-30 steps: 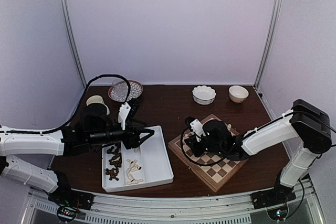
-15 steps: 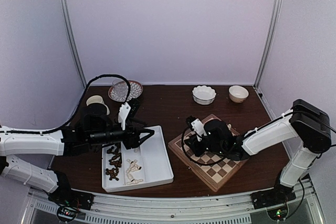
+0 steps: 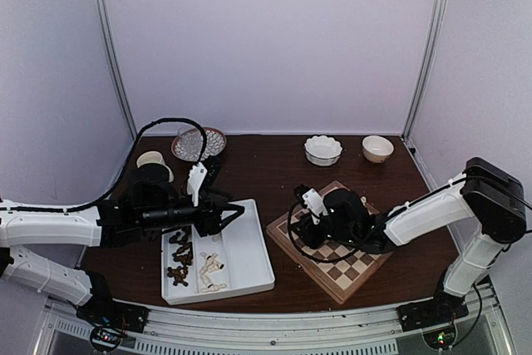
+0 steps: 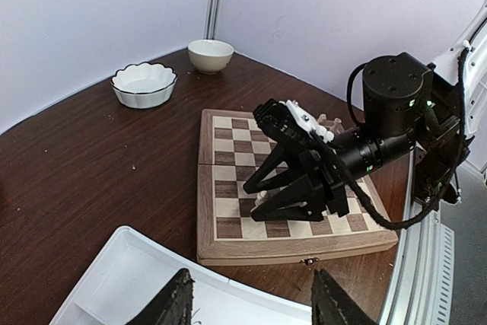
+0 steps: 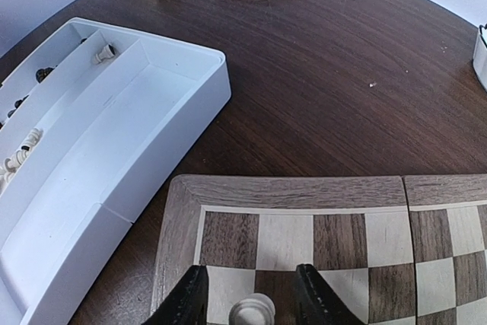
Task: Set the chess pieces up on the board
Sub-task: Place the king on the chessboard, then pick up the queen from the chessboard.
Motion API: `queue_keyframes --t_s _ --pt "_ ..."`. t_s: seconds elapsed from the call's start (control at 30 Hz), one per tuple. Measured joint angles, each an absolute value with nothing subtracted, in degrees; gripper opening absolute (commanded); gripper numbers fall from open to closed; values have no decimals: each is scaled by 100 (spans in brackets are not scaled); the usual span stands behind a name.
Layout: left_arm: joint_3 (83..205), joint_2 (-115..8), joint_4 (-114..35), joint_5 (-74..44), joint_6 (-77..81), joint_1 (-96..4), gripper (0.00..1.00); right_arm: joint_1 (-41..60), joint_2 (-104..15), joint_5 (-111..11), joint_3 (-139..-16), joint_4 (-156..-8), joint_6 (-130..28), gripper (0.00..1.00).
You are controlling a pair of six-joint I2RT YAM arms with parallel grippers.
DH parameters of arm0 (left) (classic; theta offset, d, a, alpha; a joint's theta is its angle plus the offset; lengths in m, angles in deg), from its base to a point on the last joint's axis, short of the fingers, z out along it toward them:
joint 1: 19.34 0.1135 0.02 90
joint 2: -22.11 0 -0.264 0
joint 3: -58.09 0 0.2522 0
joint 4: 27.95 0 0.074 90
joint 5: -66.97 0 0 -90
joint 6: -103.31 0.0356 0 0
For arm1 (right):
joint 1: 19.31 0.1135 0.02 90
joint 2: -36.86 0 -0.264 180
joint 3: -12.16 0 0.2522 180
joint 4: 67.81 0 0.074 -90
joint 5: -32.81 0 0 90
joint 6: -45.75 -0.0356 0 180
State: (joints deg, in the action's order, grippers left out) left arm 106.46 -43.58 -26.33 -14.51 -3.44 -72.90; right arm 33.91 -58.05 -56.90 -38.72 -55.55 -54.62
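- Hovering low over the chessboard (image 5: 289,182), at the corner nearest the white tray (image 5: 163,123), your right gripper (image 5: 249,291) shows its fingers parted.
- A cream pawn (image 5: 253,312) stands upright between those fingers with a sliver of gap on either side. It is released, not pinched. Its base is cut off by the frame edge, so you cannot tell which square it occupies.
- Your left gripper (image 4: 251,302) hangs left of the chessboard above the tray, jaws spread wide with nothing between them.
- The tray lies just left of the chessboard, apart from it. Dark chessmen (image 3: 179,255) lie heaped on the side farthest from the chessboard, with cream chessmen (image 3: 212,270) in the strip next to them.
- Beyond the chessboard's far edge, a scalloped bowl (image 4: 144,84) and a plain bowl (image 4: 210,55) sit on the dark table (image 4: 91,157).
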Motion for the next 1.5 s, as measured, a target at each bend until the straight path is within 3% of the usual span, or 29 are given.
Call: queue_keyframes --t_s 0.4,0.63,0.7,0.9,1.03,1.5 --pt "10646 -4358 -2668 -1460 -289 -7290 53 3391 -4878 -5618 -4224 -7044 -5351 61" --pt "10648 -4356 -2749 -1556 -281 -7290 53 3393 -4441 -5928 -5356 -8877 -5705 88" --pt "10661 -4356 -2815 -1600 -265 -7290 53 3393 -4426 -6055 -5883 -9542 -5919 92" --pt "10687 -4321 -2924 -1775 -191 -7290 54 3393 -4620 -6123 -7074 -10899 -6127 91" --pt "10687 -4292 -2979 -1880 -143 -7290 54 3393 -5003 -6042 -7343 -11601 -6087 75" --pt "10690 -4345 -2979 -2070 -123 -7290 54 3351 -6395 -5692 -8283 -12809 -6024 52"
